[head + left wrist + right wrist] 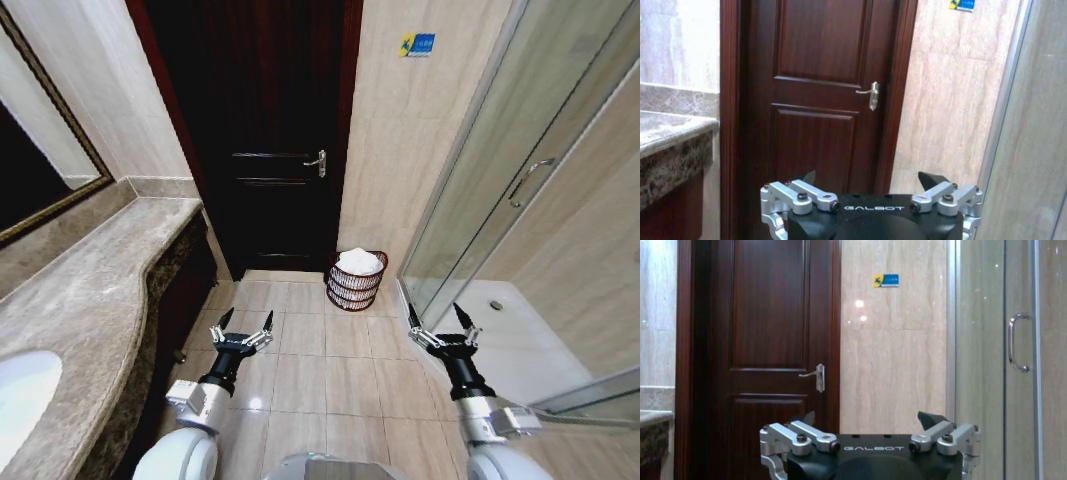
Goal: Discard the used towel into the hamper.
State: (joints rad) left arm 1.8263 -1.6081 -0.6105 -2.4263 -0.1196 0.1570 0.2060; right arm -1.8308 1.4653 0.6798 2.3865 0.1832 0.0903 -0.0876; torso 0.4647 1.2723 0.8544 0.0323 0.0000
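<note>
Two grippers up front, both spread wide and holding nothing: left gripper point(243, 326) high over the floor tiles beside the vanity, right gripper point(441, 322) level with it on the shower side. Both wrists point straight ahead at the door wall, looks like a neutral carry pose, arms kept symmetric and clear of the counter and glass. Left wrist view confirms the left gripper point(873, 180) has its tips well apart with nothing between; same for the right gripper point(868, 419) in the right wrist view. Counter point(90, 290) runs along the robot's left, one sink point(22, 392) at its near end, one mirror point(40, 170) above. Shower door point(500, 190) on the right, one handle point(528, 180). Further out, one hamper point(357, 281) on the floor against the back wall, between the door point(265, 130) and the shower edge, well ahead of both grippers. One white towel point(359, 262) sits heaped in it, bulging above the rim, so the drop reads as done. Hamper is tucked in the corner, likely to keep the doorway free. One lever handle point(317, 162) on the door, one small blue sticker point(418, 44) high on the wall
</note>
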